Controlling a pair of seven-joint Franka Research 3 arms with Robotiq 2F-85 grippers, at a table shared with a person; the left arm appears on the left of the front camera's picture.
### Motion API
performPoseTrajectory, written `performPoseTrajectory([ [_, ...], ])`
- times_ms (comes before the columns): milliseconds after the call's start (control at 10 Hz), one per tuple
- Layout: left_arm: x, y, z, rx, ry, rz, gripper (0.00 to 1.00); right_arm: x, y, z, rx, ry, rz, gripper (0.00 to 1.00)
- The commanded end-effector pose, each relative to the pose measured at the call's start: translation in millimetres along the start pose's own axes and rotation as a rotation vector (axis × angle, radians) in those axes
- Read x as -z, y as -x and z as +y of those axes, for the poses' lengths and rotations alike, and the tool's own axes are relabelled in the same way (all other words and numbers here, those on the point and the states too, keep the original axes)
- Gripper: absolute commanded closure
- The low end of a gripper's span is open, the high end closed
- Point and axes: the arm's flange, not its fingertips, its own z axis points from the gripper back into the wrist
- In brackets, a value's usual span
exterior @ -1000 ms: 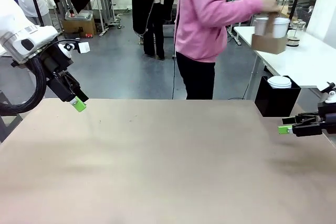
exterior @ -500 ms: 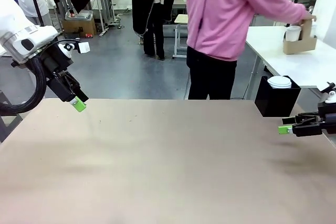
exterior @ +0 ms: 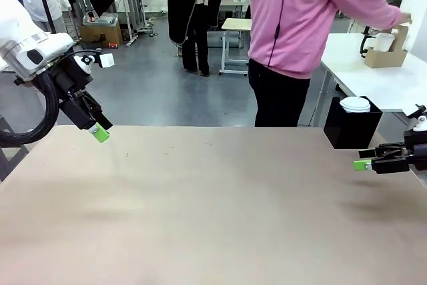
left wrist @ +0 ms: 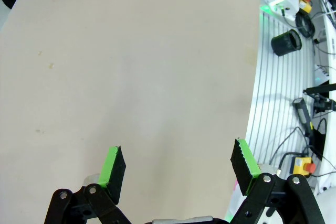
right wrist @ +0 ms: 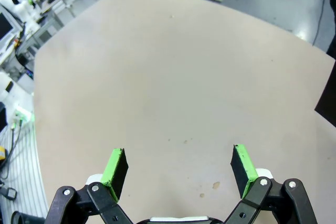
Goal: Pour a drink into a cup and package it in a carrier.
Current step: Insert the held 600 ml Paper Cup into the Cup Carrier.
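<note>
Both arms hang idle at the edges of the beige worktop point(exterior: 200, 198). The left gripper point(exterior: 100, 132) is poised above the far left corner, its fingers point(left wrist: 113, 167) spread as wide as they go and holding nothing; from its wrist, bare worktop lies between and beyond the green pads. The right gripper point(exterior: 363, 163) lies low over the right edge, pointing inward toward the middle, its fingers point(right wrist: 116, 167) likewise fully apart and empty, with plain beige surface stretching ahead of them.

The task's things are well away from both sets of fingers. Beyond the right gripper, off the far right corner of the worktop, a person in a pink top point(exterior: 300, 15) stands turned toward a white side table point(exterior: 387, 85), one hand point(exterior: 404, 18) stretched out at the brown cardboard carrier point(exterior: 385, 55) resting there. A white cup point(exterior: 383, 41) stands in the carrier, its rim rising above the cardboard; I cannot tell whether it holds any drink. The carrier's upright handle tab is just under the person's hand.

Nearer the right fingers, on the worktop's far right corner, sits a black square box point(exterior: 352, 125) with a stack of white lids point(exterior: 355, 104) in its top.
</note>
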Motion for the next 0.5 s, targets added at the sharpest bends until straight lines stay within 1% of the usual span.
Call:
performPoseTrajectory([
  [0,-0.5,0.0,-0.6,-0.007,-0.008,0.002,0.0,-2.7,1.4,-0.6,-0.02,-0.006,-0.014,0.0],
  [400,-0.5,0.0,-0.6,-0.007,-0.008,0.002,0.0,-2.7,1.4,-0.6,-0.02,-0.006,-0.014,0.0],
])
